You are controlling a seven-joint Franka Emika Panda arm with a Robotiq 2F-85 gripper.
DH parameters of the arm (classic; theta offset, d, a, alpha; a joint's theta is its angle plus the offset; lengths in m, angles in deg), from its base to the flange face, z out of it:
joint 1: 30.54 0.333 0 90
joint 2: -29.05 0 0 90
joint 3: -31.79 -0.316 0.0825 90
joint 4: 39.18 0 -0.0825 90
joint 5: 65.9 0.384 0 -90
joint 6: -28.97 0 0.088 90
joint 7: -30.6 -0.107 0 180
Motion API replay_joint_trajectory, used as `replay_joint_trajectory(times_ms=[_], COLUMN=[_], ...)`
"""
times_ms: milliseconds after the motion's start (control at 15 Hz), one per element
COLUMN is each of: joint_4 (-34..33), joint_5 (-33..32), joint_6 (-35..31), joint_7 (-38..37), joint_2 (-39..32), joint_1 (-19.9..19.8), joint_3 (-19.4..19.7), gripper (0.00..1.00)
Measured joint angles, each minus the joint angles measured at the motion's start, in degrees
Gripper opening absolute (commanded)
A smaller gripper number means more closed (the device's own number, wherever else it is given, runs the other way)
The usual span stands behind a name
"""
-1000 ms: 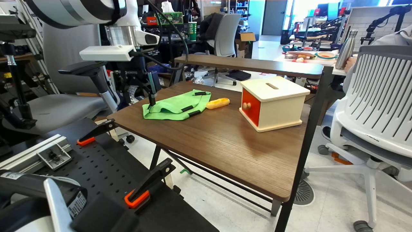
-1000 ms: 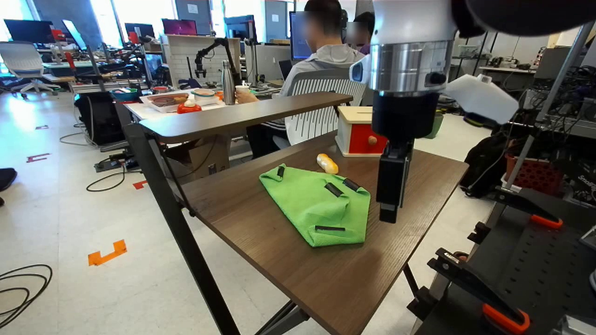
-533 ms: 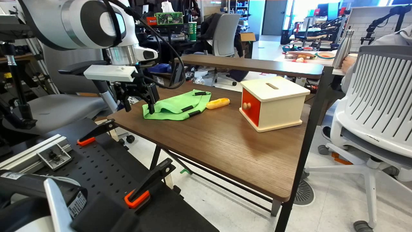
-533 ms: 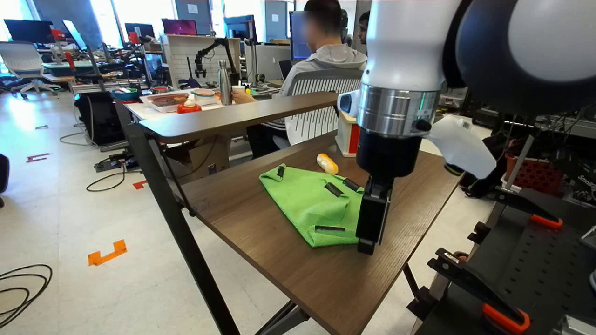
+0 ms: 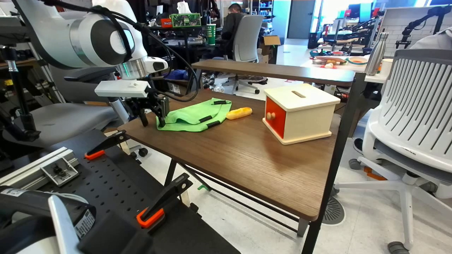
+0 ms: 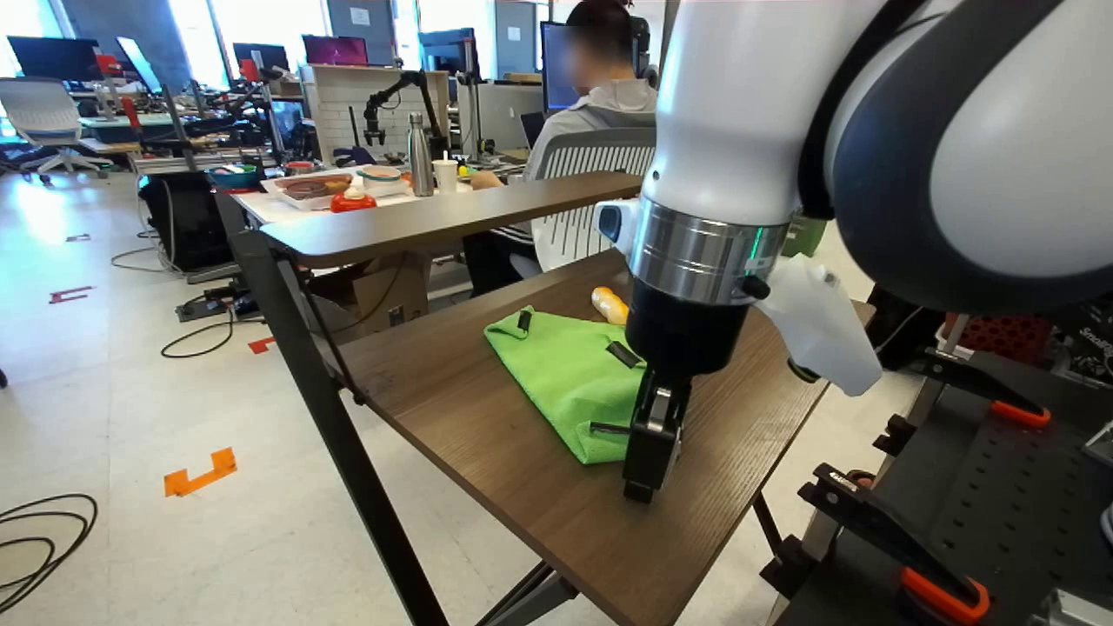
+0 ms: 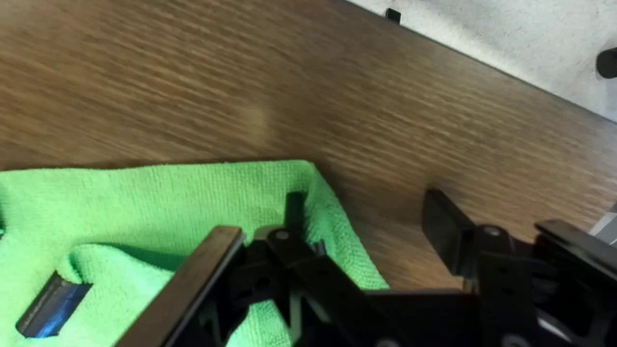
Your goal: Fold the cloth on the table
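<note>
The lime-green cloth [image 5: 197, 112] lies wrinkled and partly folded over on the dark brown table [image 5: 254, 169], with several black strips on it. It also shows in an exterior view [image 6: 565, 374] and in the wrist view [image 7: 159, 202]. My gripper [image 5: 153, 124] is open and low at the cloth's corner nearest the robot. In the wrist view my gripper [image 7: 364, 202] has its left finger over the cloth, just inside its edge, and its right finger over bare wood. In an exterior view the gripper [image 6: 639, 487] hides part of the cloth.
A small orange-yellow object [image 5: 239, 113] lies beside the cloth. A wooden box with a red front [image 5: 300, 113] stands further along the table. A raised shelf [image 5: 275, 70] runs along the table's side. A black perforated bench with clamps [image 5: 116, 183] adjoins the table.
My arm has come down, and the gripper has moved to the cloth's corner near the robot. The two fingers now show spread apart. The cloth has hardly changed.
</note>
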Motion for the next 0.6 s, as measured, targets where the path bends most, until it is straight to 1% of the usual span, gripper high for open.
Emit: replay_joint_trajectory(times_ms=[133, 200, 333, 600], joint_4=[-0.4, -0.7, -1.2, -2.3], joint_5=[0.0, 0.0, 0.3, 0.6], joint_6=[-0.6, -0.6, 0.4, 4.6], joint_7=[0.0, 0.0, 0.0, -0.2], joint_2=[-0.2, -0.3, -0.3, 0.2], joint_1=[1.8, 2.5, 2.7, 2.1], joint_3=[1.2, 1.8, 1.6, -0.5], gripper=[0.22, 0.12, 0.01, 0.01])
